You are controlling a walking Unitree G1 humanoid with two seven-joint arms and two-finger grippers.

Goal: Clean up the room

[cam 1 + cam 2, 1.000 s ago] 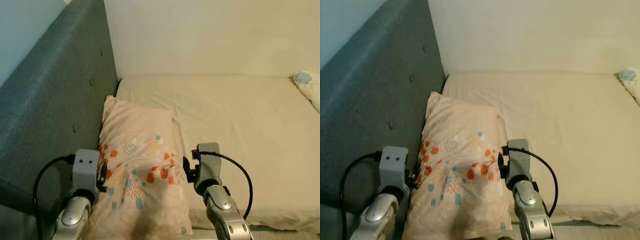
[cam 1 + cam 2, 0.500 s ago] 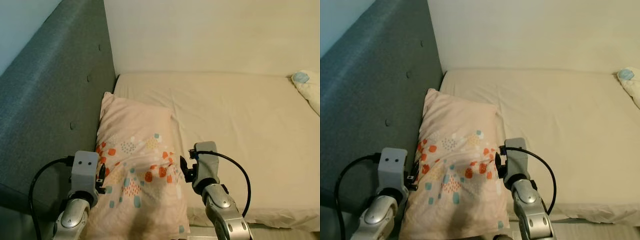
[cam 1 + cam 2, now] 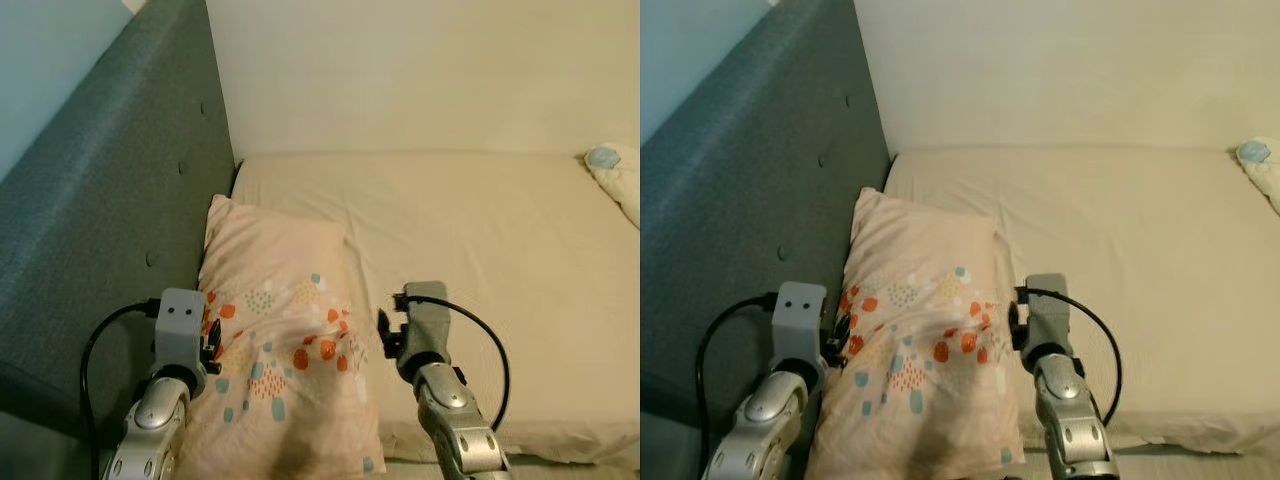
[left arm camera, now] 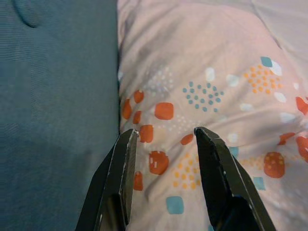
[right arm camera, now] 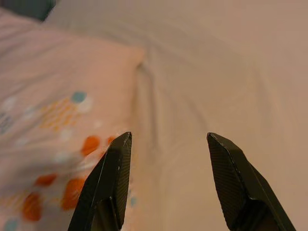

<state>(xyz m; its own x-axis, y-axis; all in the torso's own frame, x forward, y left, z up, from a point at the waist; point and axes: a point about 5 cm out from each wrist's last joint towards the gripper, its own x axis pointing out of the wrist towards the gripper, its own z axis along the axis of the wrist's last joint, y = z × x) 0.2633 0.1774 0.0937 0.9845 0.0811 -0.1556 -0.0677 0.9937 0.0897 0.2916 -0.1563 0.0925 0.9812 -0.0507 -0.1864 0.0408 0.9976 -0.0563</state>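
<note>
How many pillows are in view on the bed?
2. The patterned pillow lies along the grey headboard, between the two pincers. A pale pillow shows at the bed's far right edge, mostly cut off by the frame.

Legible text, labels, brands, numbers, signs: none. The peach fabric pillow (image 3: 280, 330) carries only a print of orange, teal and white dots and squares, with no lettering.

Cream bed sheet (image 3: 480, 230) spread smooth over a wide mattress, grey-blue padded headboard (image 3: 110, 200) with button tufts along the left side, plain off-white wall (image 3: 420, 70) behind the bed, pale blue wall (image 3: 40, 60) above the headboard, soft warm indoor light
</note>
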